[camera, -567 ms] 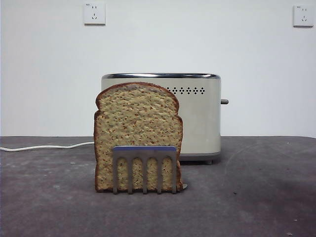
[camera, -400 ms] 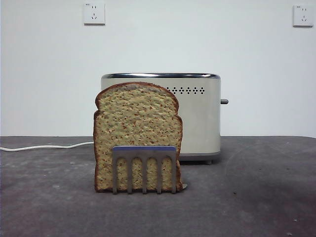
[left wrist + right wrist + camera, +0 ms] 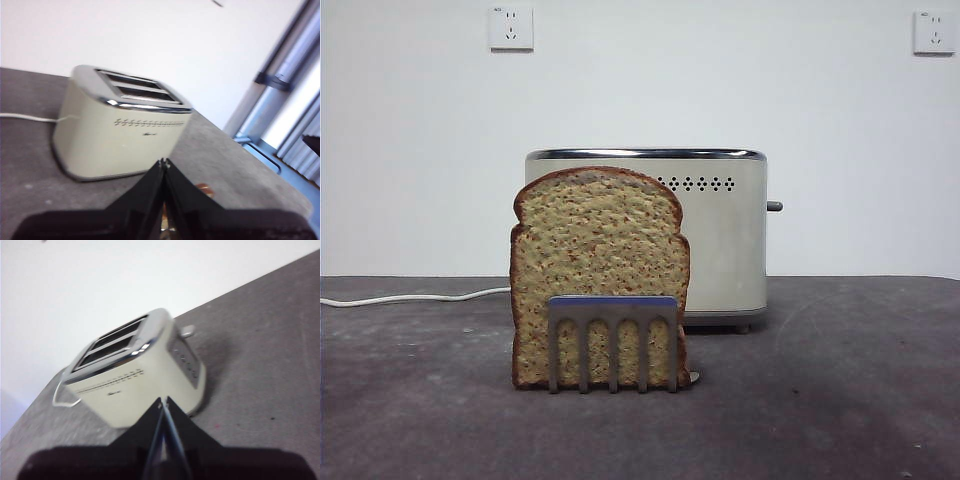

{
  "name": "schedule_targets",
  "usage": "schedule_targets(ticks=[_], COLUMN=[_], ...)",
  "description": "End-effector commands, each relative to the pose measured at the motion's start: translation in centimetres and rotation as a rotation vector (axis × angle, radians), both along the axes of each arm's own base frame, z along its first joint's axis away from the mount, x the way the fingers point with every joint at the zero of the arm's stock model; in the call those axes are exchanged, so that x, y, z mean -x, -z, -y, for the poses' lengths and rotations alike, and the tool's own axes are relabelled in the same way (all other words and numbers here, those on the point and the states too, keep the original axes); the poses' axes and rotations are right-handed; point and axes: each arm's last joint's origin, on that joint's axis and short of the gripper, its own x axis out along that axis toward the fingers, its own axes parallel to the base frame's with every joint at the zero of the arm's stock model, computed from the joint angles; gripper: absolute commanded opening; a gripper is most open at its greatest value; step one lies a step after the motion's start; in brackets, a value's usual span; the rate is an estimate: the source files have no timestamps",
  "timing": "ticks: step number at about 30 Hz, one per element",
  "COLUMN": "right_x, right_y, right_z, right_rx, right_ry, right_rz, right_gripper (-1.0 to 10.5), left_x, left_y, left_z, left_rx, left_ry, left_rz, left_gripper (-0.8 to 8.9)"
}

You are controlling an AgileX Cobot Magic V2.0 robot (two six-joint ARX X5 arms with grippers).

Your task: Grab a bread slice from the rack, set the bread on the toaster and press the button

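Observation:
The slice of bread (image 3: 598, 260) stands upright in the small silver rack (image 3: 612, 340) with the blue-purple top bar, at the front of the table. The cream toaster (image 3: 720, 240) stands behind it, with the dark button (image 3: 775, 206) on its right side. No arm shows in the front view. In the left wrist view my left gripper (image 3: 164, 163) is shut and empty, hanging above the table on the near side of the toaster (image 3: 115, 140). In the right wrist view my right gripper (image 3: 162, 401) is shut and empty, also short of the toaster (image 3: 135, 382), whose button (image 3: 187, 331) shows.
A white power cable (image 3: 410, 297) runs left from the toaster across the dark grey table (image 3: 840, 400). Two wall sockets (image 3: 511, 27) sit on the white wall behind. The toaster's two slots (image 3: 135, 86) are open at the top.

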Motion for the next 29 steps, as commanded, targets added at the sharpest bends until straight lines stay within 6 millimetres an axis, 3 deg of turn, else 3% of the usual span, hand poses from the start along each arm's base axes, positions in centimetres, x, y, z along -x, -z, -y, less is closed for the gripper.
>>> schedule_targets(ticks=[1, 12, 16, 21, 23, 26, 27, 29], right_x=[0.2, 0.6, 1.0, 1.1, 1.1, 1.1, 1.1, 1.1], right_y=[-2.1, -9.2, -10.1, -9.7, -9.6, -9.6, -9.6, -9.6], right_z=[-0.1, -0.6, -1.0, -1.4, -1.4, -1.4, -1.4, -1.4], right_rx=[0.084, 0.34, 0.38, 0.418, 0.418, 0.418, 0.419, 0.419], right_ry=[-0.057, -0.223, -0.353, -0.455, -0.465, -0.467, -0.467, -0.468], right_rz=[0.016, -0.049, -0.131, -0.243, -0.263, -0.264, -0.264, -0.263], right_gripper=[-0.1, -0.1, -0.1, -0.1, -0.1, -0.1, -0.1, -0.1], left_x=[0.0, 0.1, 0.4, 0.6, 0.5, 0.1, 0.0, -0.3], left_y=[-1.4, -5.6, -6.8, -7.7, -7.8, -7.9, -8.0, -8.3], left_z=[0.1, 0.4, 0.5, 0.8, 0.9, 1.1, 1.3, 1.6], left_rx=[-0.06, -0.268, -0.342, -0.387, -0.391, -0.411, -0.412, -0.412], left_ry=[0.05, 0.274, 0.314, 0.365, 0.373, 0.367, 0.381, 0.413], left_rz=[0.019, -0.011, 0.005, 0.049, 0.055, 0.046, 0.045, 0.049], left_gripper=[-0.08, -0.08, -0.08, 0.06, 1.11, 4.79, 5.39, 5.37])
